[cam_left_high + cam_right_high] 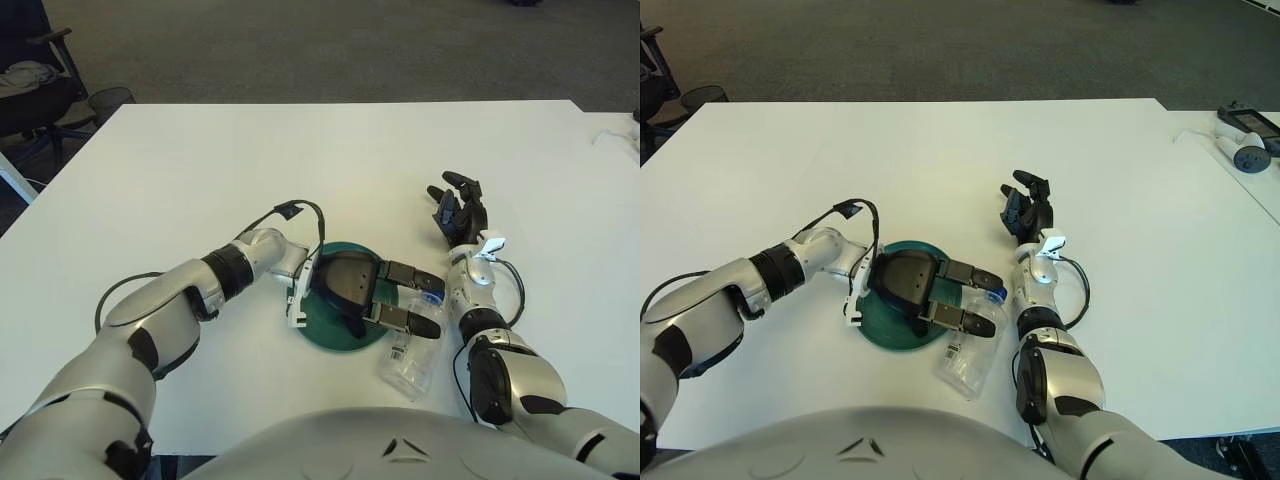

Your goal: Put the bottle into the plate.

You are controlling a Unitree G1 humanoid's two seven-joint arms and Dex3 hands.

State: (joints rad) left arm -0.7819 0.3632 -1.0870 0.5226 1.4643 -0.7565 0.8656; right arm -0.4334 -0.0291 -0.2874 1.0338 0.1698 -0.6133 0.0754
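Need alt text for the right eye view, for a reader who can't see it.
The left robot hand reaches across a green plate on a white table, its open fingers beside a clear plastic bottle lying just off the plate's right edge. The right robot hand shows farther back, right of the plate, holding nothing.
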